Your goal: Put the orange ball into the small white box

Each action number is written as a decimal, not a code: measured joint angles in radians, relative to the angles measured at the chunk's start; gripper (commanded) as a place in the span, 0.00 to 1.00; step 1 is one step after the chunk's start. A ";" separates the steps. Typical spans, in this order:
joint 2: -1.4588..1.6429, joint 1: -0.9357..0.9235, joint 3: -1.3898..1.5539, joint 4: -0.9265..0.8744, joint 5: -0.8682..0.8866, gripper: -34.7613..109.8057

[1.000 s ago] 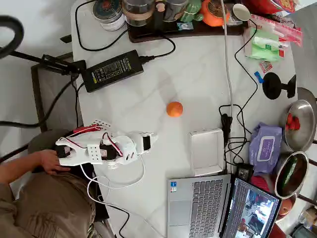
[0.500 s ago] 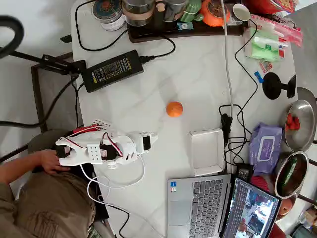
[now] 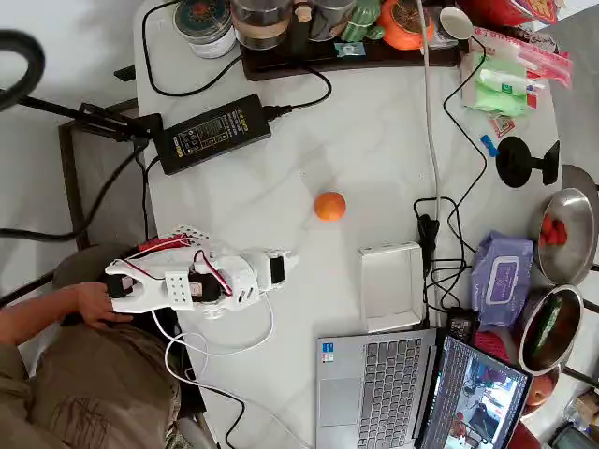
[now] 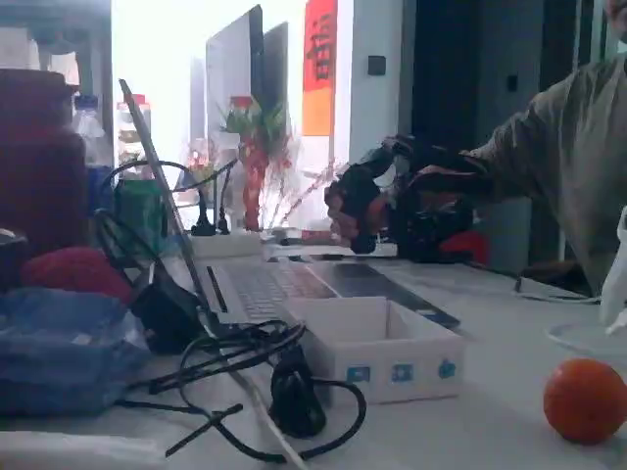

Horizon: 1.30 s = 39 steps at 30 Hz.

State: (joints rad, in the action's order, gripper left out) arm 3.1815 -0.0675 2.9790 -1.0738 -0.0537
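Note:
In the overhead view the orange ball [image 3: 329,206] lies alone on the white table, up and to the left of the small white box [image 3: 391,285], which holds nothing. My white gripper [image 3: 284,266] rests low over the table well to the left of both, pointing right. Its fingers lie together with no gap and nothing between them. A person's hand [image 3: 94,304] rests at the arm's base. In the fixed view the ball [image 4: 585,399] sits at the lower right, with the box [image 4: 377,350] in the middle.
A laptop [image 3: 374,393] sits just below the box, and black cables with a plug [image 3: 428,231] run along the box's right side. A wet-wipes pack [image 3: 503,277] and metal bowls [image 3: 562,234] stand at the right. A black power brick [image 3: 211,133] lies at the upper left.

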 measured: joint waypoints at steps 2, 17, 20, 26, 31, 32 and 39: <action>0.000 0.000 0.000 0.000 0.000 0.24; -0.014 -0.011 -0.380 -0.006 0.000 0.24; -0.032 -0.003 -0.469 -0.006 -0.002 0.24; -0.190 -0.003 -0.657 -0.006 -0.002 0.24; -0.439 -0.002 -0.871 -0.006 -0.002 0.24; -0.491 -0.002 -0.902 -0.006 -0.002 0.24; -0.675 0.147 -1.052 -0.084 0.014 0.24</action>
State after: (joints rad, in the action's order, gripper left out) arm 2.5065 0.0798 1.9267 -1.1582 -0.0399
